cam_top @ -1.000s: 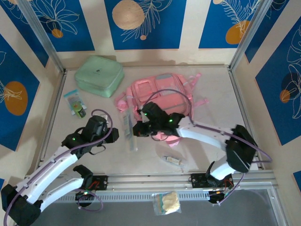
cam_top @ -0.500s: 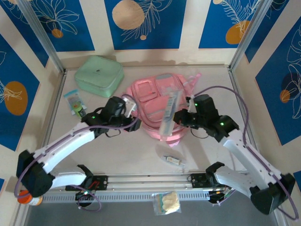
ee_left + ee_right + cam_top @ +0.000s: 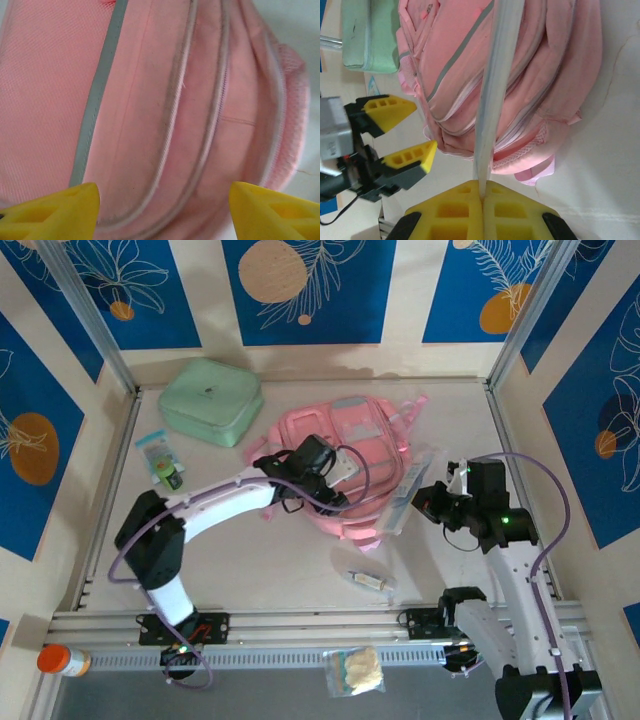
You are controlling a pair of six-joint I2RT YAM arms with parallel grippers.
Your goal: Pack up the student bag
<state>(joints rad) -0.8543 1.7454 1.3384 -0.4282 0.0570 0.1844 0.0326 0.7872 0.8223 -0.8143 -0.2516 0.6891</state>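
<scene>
- My left end effector (image 3: 340, 485) hangs over the middle of the student bag (image 3: 350, 435), jaws spread wide, nothing between them.
- Left wrist view: both yellow fingertips (image 3: 55, 210) sit at the bottom corners, far apart, pink fabric and zip lines of the student bag (image 3: 150, 100) between and beyond them. Cannot tell if the tips touch the fabric.
- Right wrist view shows the left end effector (image 3: 425, 125) gaping at the bag's left edge.
- My right end effector (image 3: 425, 505) is just right of the bag, clamped tight on the near end of a long pale strip (image 3: 405, 495).
- Right wrist view: right end effector (image 3: 482, 192) pads meet on the long pale strip (image 3: 495, 75), which runs away from me across the student bag (image 3: 545, 65).
- Student bag lies flat on the worktop (image 3: 250, 560), centre-far.
- Mint-green case (image 3: 210, 400) lies far left, just beside the bag; it shows too in the right wrist view (image 3: 365, 35).
- Small packet (image 3: 160, 460) lies left, well apart from the bag.
</scene>
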